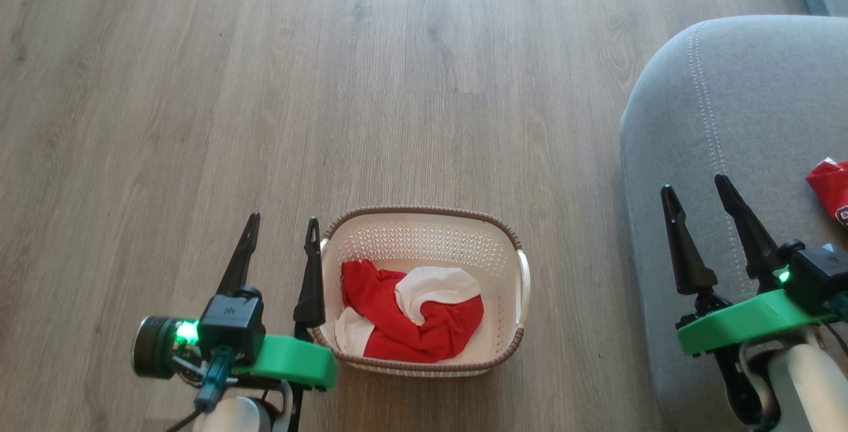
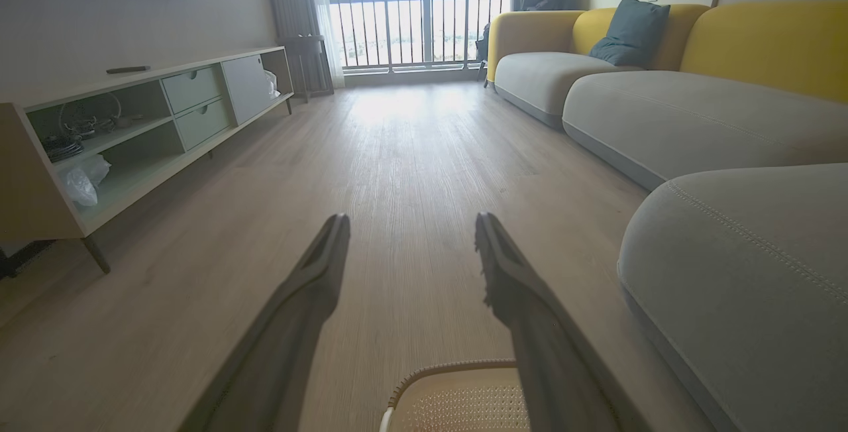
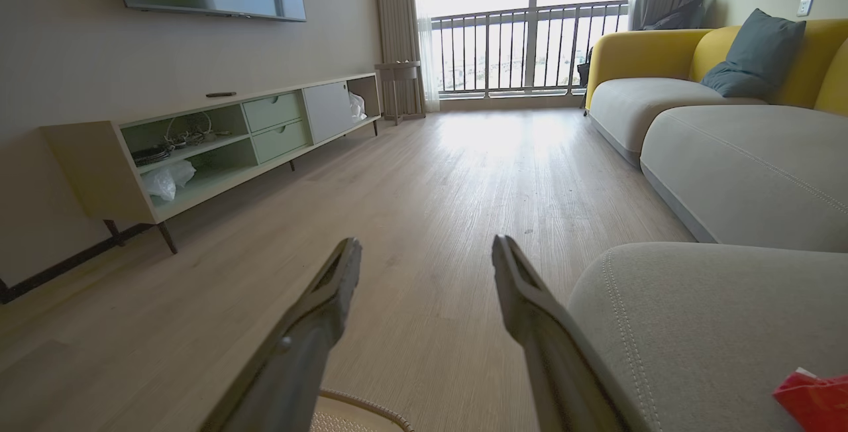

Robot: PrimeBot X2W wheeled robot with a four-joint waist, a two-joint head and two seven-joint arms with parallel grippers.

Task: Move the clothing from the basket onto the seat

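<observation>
A cream basket with a brown rim stands on the wood floor and holds crumpled red and white clothing. My left gripper hangs open just left of the basket, nothing between its fingers. On the right, the grey seat carries another red piece of clothing at the frame edge. My right gripper is open above the seat's left part, empty. The left wrist view shows the basket rim under my open left gripper, and the right wrist view shows red clothing on the seat beside my open right gripper.
Wood floor stretches ahead. A low TV cabinet runs along the left wall. More grey and yellow sofa sections line the right side toward a balcony window.
</observation>
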